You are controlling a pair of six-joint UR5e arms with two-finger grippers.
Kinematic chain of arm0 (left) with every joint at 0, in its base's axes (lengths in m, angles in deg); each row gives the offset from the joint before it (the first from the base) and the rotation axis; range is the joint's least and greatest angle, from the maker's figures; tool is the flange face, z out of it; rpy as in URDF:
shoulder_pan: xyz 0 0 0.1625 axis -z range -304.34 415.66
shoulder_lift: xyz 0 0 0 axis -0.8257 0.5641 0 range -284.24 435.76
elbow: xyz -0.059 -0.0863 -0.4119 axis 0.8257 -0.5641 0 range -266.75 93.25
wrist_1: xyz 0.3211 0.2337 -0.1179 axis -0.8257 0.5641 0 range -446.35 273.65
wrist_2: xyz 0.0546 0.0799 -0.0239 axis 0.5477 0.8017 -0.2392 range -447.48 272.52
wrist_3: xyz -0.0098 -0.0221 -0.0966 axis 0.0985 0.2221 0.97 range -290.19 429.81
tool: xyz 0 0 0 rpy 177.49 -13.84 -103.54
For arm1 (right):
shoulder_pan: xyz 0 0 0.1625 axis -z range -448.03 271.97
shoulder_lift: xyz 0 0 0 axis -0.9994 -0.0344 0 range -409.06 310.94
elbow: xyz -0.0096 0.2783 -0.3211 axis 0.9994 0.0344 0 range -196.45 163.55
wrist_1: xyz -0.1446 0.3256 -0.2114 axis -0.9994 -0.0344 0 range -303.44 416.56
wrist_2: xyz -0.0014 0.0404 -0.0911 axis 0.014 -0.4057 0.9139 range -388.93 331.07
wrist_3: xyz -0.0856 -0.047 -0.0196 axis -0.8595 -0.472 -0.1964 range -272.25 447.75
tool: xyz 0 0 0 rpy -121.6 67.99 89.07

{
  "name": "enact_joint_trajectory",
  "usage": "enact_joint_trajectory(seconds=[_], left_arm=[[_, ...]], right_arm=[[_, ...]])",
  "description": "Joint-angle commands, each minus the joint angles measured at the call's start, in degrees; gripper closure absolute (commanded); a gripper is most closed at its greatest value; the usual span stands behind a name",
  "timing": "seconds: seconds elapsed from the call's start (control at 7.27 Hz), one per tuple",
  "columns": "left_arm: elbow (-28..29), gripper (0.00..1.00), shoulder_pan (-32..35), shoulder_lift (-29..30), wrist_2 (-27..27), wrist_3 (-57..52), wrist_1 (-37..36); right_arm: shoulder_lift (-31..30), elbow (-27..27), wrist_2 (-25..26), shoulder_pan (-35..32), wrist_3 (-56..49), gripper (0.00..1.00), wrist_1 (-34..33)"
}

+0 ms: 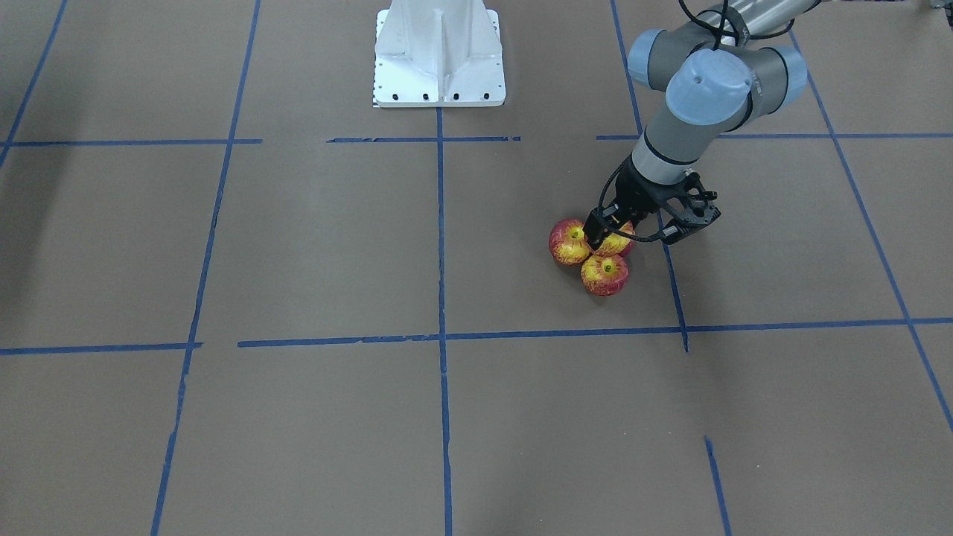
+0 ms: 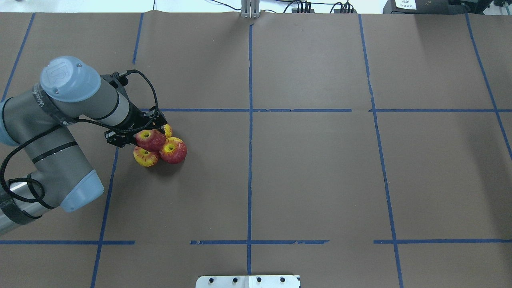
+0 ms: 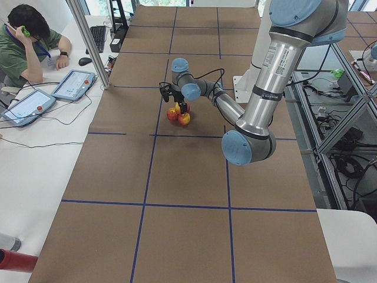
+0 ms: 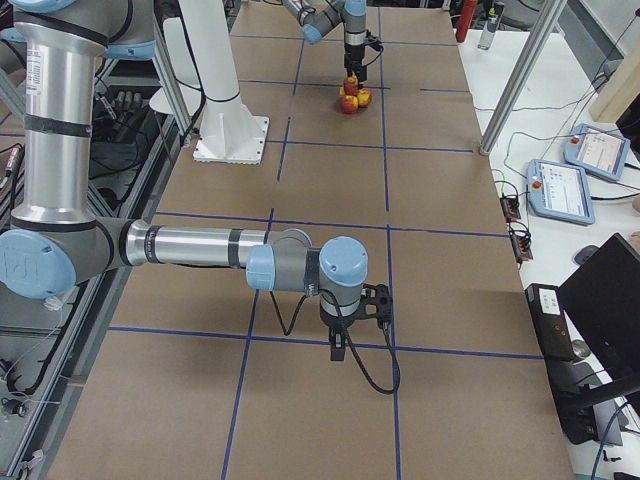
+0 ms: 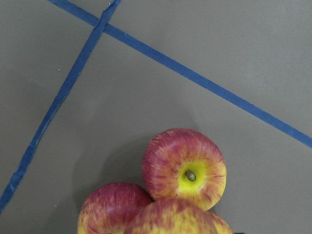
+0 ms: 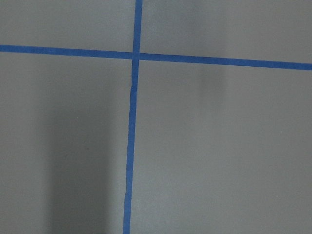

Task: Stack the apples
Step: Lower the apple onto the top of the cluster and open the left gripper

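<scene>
**Mia:** What is the left end effector (image 1: 611,233) doing?

**Ben:** It points down at the pile. Its fingers sit on two sides of the top apple (image 2: 150,140). It looks like it is open around that apple, but the fingers are mostly hidden, so I am not fully sure.

**Mia:** Where is the top apple?

**Ben:** It is up on three other apples, in the dip between them. From the ends of the tabletop (image 2: 320,180) you can see it is higher than the rest.

**Mia:** And the three below?

**Ben:** They lie on the brown tabletop, pressed close and touching. From over the robot's shoulders, the right apple (image 2: 173,151) is red with a yellow dimple. The near apple (image 2: 145,157) is more yellow. Only a small bit of the far apple (image 2: 167,130) shows past the top one.

**Mia:** What is around the pile?

**Ben:** There are blue tape lines (image 2: 250,168) that make big squares. The pile is on the robot's left side, near a spot where two lines cross.

**Mia:** And the right end effector (image 4: 340,346)?

**Ben:** It hangs over the tabletop, pointing down, well apart from the apples. I cannot tell if it is open or closed. Its camera sees only brown paper and a tape cross.

**Mia:** Anything else?

**Ben:** A white base plate (image 1: 439,74) sits at the robot's edge of the tabletop.
</scene>
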Motion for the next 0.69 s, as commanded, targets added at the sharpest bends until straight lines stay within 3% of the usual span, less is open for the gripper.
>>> enact_joint_trajectory(seconds=[0.0, 0.28, 0.55], left_arm=[[-0.83, 0.00, 0.09, 0.01, -0.17, 0.26, -0.07], [-2.66, 0.00, 2.79, -0.52, -0.18, -0.18, -0.33], [-4.26, 0.00, 9.72, -1.92, -0.26, -3.76, -0.51]], right_arm=[[0.00, 0.00, 0.00, 0.00, 0.00, 0.00, 0.00], [0.00, 0.00, 0.00, 0.00, 0.00, 0.00, 0.00], [0.00, 0.00, 0.00, 0.00, 0.00, 0.00, 0.00]])
